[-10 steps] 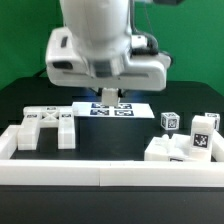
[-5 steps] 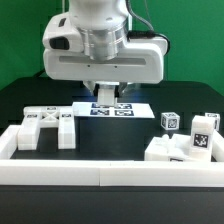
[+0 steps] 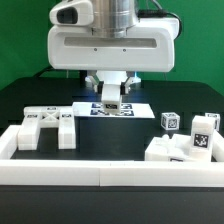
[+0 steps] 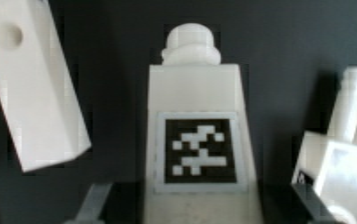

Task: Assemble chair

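Green backdrop point(image 3: 20, 50) behind, black table point(image 3: 150, 98) underneath, and white border rails point(image 3: 100, 172) along the front edge. The marker board point(image 3: 137, 110) lies flat mid-table, so I'll place everything off that.

The arm point(image 3: 110, 45) hangs straight over the marker board, its wide white wrist block square to the camera and the fingers pointing down. The gripper point(image 3: 110, 93) is closed about halfway on a narrow tagged piece point(image 3: 110, 100) of the chair, pinched by its sides right at the board's far edge. From the wrist view that piece has a black-and-white tag on its face and a rounded knob on the end away from the fingers point(image 4: 100, 203). I can't tell whether it's touching the board or just above it.

The other chair parts: a slotted piece point(image 3: 45, 125) sits off the board toward the exterior view's left, nearer the front rail. A small tagged cube point(image 3: 171, 121) is just past the board on the exterior view's right, with a block cluster point(image 3: 185, 148) nearer the front rail.

Compared with a second ago, the wrist block was lower and skewed. It has since climbed and levelled out, with the same tight grip throughout. The loose parts haven't budged.
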Controlling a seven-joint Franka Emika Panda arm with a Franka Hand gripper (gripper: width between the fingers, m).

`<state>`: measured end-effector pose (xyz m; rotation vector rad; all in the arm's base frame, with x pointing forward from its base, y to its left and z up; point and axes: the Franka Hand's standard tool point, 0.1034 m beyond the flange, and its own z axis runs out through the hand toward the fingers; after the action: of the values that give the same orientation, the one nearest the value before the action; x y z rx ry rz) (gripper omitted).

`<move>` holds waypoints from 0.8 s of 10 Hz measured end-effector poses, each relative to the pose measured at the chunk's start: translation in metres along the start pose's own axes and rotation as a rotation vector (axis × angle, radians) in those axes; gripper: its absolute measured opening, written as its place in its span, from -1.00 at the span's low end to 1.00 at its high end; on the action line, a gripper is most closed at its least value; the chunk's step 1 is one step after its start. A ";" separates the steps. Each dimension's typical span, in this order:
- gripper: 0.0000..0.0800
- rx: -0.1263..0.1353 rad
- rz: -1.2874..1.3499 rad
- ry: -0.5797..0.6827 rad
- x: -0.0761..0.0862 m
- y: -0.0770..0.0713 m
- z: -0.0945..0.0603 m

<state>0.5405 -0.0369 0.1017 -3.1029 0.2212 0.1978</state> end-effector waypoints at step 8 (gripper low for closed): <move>-0.27 -0.035 0.004 0.576 0.030 -0.023 -0.021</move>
<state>0.5761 -0.0192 0.1194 -3.1053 0.2315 -0.7041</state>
